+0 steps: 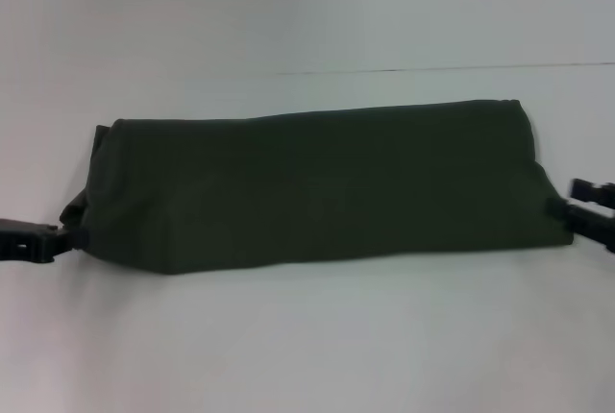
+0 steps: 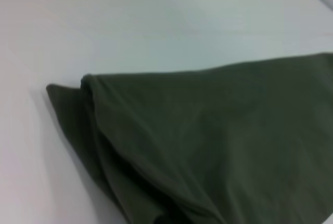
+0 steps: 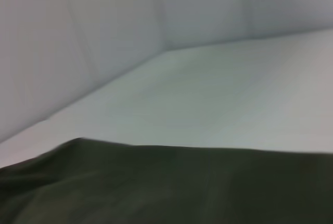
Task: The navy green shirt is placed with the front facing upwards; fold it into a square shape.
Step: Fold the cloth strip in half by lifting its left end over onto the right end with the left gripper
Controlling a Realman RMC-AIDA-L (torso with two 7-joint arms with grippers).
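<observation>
shirt: dark olive green shirt (image 1: 317, 187) folded into long band across white table (image 1: 307, 346), plain side up
left gripper (image 1: 60, 237): pinching shirt's left end
right gripper (image 1: 560, 209): part open near shirt's right end

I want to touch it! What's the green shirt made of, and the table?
The dark olive-green folded shirt looks like soft matte cotton: it drapes and creases in layered folds. The pale white table seems smooth, hard and faintly shiny, maybe laminate.
</observation>
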